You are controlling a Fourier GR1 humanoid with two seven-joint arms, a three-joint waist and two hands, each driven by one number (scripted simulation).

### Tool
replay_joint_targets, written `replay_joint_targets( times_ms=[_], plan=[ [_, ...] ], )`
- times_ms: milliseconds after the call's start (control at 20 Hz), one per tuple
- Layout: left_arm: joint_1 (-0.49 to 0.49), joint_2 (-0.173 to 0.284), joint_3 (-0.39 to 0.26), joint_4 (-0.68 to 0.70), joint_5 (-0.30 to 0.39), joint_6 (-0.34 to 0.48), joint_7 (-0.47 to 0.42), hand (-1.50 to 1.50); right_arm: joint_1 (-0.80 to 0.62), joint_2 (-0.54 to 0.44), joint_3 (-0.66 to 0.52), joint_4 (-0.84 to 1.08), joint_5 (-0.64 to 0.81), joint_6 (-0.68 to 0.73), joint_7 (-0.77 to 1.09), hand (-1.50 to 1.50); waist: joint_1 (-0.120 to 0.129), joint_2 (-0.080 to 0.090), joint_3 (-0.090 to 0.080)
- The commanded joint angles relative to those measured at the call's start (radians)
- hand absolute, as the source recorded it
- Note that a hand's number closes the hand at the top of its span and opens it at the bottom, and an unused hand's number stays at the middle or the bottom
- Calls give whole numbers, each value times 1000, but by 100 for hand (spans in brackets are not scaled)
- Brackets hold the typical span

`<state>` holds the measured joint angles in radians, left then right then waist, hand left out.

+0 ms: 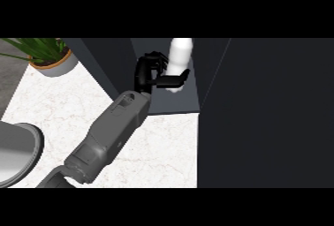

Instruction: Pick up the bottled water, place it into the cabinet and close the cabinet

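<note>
Head view shows us the white water bottle [180, 55] inside the dark cabinet [163, 95]. We see our left hand [151, 73] curled around it. A potted plant [47, 55] sits on the marble counter [72, 114].

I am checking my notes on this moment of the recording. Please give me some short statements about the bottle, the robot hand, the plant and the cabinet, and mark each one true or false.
1. The robot hand is curled round the white bottle. True.
2. The bottle lies flat on the marble counter. False: it is held upright, off the counter, at the dark opening of the cabinet.
3. A potted plant stands at the counter's far left corner. True.
4. Two robot hands show in the view. False: only one forearm and one hand show.
5. A grey round object sits at the left edge of the counter. True.
6. The plant stands inside the cabinet. False: it stands on the counter, left of the cabinet.
</note>
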<state>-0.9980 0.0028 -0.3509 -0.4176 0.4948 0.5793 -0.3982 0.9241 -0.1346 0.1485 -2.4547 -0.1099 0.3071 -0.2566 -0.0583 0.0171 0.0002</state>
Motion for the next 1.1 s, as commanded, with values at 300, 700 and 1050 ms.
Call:
replay_joint_targets(
  times_ms=[300,700,1050],
  plan=[
    [-61,-1,133,205,35,88,-109,150,9,-12,-38,-49,-105,35,16,-150,-23,13,-2],
    [-144,57,101,301,-28,117,-131,-150,24,-15,-24,-29,-78,73,-7,-150,-48,20,-2],
    [-184,64,106,341,-41,143,-140,-150,39,-6,-7,-37,-76,93,-29,-150,-56,21,-2]
  ],
)
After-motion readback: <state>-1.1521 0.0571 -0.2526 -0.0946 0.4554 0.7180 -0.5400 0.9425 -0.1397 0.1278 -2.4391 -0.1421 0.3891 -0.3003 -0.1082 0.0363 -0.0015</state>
